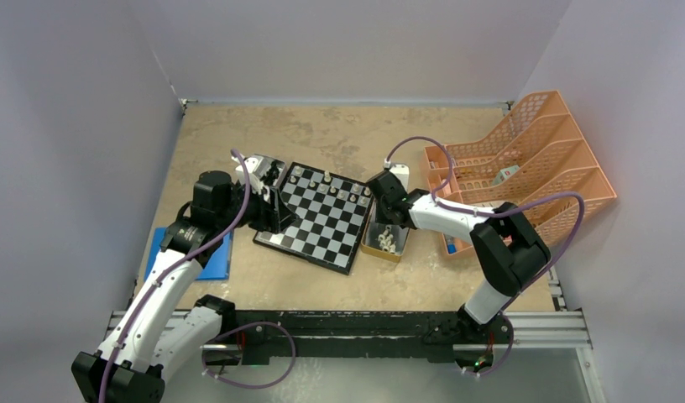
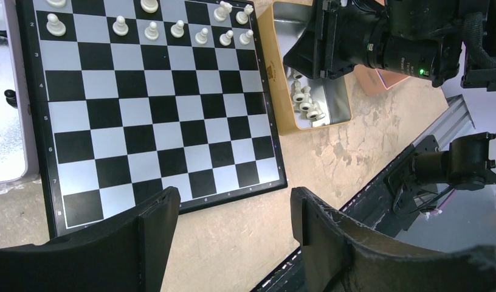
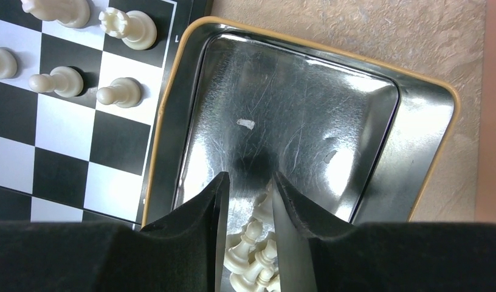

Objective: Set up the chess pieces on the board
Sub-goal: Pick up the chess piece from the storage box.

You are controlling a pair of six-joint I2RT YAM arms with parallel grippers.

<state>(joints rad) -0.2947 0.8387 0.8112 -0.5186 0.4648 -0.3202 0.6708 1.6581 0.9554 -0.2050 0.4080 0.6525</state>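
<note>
The right hand [image 3: 250,180] was shown over a metal tray [image 3: 367,91], fingers narrowly apart, with cream chess pieces [image 3: 248,252] heaped just beneath them. Whether one was gripped could not be told. The left hand [image 2: 233,198] was spread wide and empty, the board [image 2: 154,121] just ahead. The pieces were judged light, hard and slippery, best pinched at the waist.

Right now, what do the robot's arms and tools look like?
The left arm and right arm have white links and bulky black joints, each trailing a looping purple cable. The left tool and right tool each have two matte black tapered fingers.
</note>
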